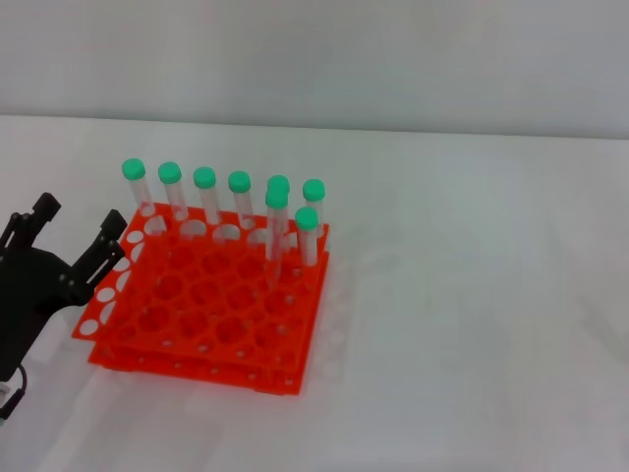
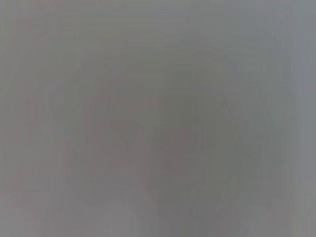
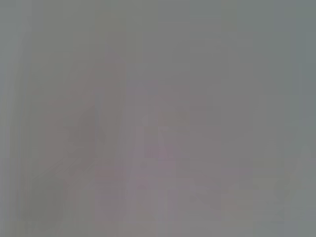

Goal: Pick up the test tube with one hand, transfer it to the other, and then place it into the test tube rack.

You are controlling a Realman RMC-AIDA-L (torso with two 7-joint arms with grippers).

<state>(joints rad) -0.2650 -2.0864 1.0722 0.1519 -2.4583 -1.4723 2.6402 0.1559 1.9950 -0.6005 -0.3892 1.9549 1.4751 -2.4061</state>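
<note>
Left hand (image 1: 74, 228) sitting at left edge of frame, fingers spread wide, holding nothing, fingertips just beside left side of test tube rack (image 1: 206, 305). Rack standing on white tabletop (image 1: 472, 324), centre-left of frame. Green-capped tubes (image 1: 206, 202) standing upright along rack's back rows, toward upper centre, well apart from hand. Can't tell which is task's test tube. Right hand not showing in any view. Both wrist views giving only grey blur.

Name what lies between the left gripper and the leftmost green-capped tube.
Head view: the orange rack's left rim lies between the open left gripper and that tube.
</note>
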